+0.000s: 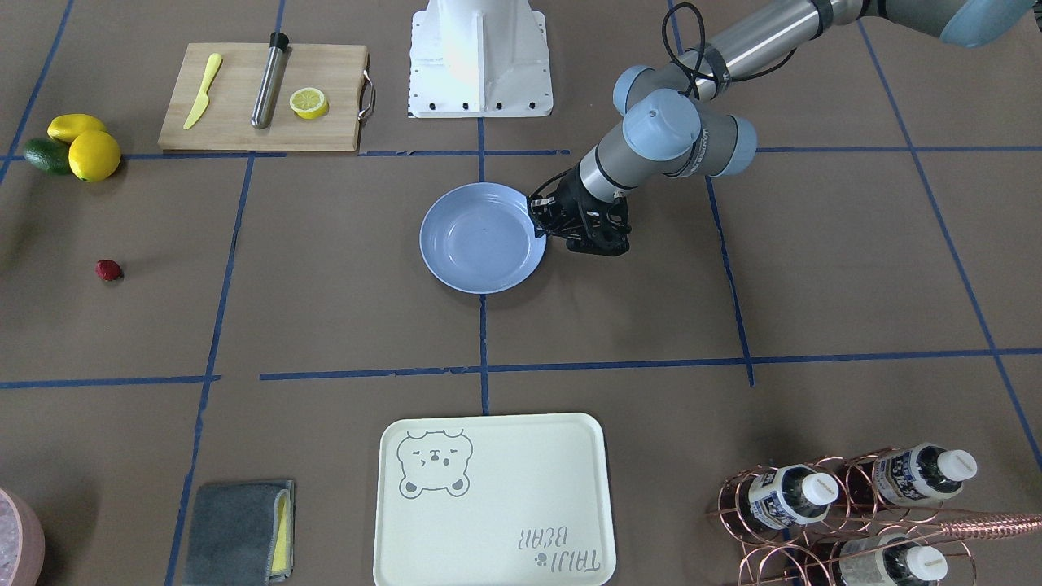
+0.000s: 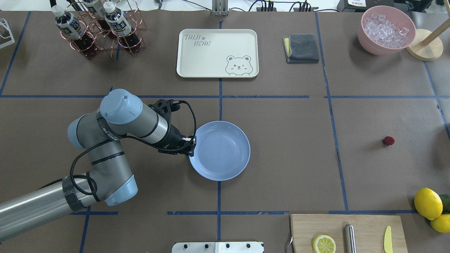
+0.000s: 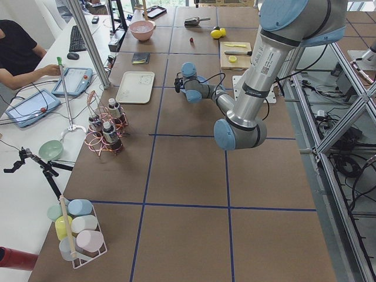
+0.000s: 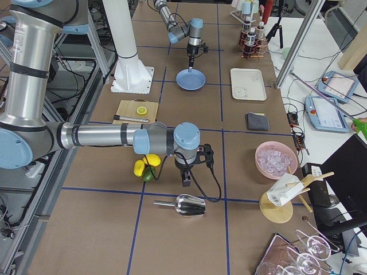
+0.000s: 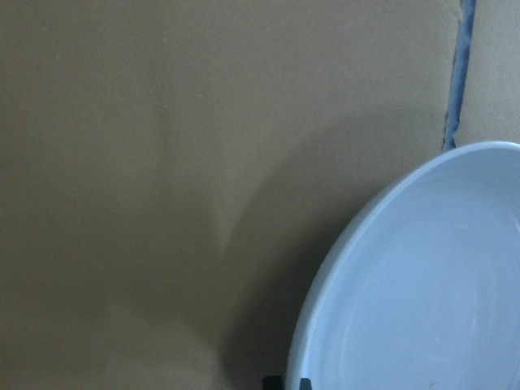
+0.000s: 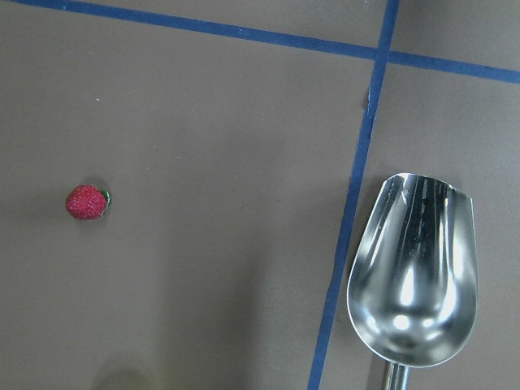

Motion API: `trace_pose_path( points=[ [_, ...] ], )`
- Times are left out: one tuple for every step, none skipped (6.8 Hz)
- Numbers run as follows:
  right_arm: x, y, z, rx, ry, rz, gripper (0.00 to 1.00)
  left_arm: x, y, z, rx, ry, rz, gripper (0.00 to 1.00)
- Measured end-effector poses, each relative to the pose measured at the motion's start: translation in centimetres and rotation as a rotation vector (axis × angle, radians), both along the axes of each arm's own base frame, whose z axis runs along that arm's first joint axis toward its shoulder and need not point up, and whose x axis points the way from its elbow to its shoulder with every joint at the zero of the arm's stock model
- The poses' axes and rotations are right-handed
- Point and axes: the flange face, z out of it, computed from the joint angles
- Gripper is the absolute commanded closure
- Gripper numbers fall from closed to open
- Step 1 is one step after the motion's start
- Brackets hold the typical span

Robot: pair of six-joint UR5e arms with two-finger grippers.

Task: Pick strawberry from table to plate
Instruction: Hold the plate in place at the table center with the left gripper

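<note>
1. Dark-red strawberry (image 2: 388,141) sits on the table (image 2: 281,168), at 3 o'clock from the plate (image 2: 219,151) in the overhead view, well apart. Plate holds nothing.
2. Left gripper (image 2: 190,145) is at the plate's 9 o'clock rim, tips either side of the rim in its wrist view. Clamped, not only straddling.
3. Right gripper (image 4: 186,176) shows only in the side view, fully open. Its camera has the berry at 9 o'clock and a steel scoop (image 6: 413,272) at 4 o'clock.
4. Risks, judged:
   - Berry is small and round; an off-centre close may roll it or squirt it out.
   - The long carry may drop it.
   - Left gripper at the rim could shift the plate or crowd the drop.
</note>
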Motion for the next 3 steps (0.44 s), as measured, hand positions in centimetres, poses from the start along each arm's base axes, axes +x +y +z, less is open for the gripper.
trace_pose_path(
  points=[
    [0.0,0.0,0.0,0.0,0.0,0.0,0.0,0.09,0.06,0.0,0.003,0.004,0.0,1.0],
    [-0.02,0.0,0.04,-0.001,0.0,-0.001,0.0,0.22,0.05,0.12,0.007,0.012,0.001,1.0],
    [-0.03,0.0,0.06,-0.001,0.0,-0.001,0.0,0.37,0.01,0.36,0.01,0.017,0.001,1.0]
  ],
)
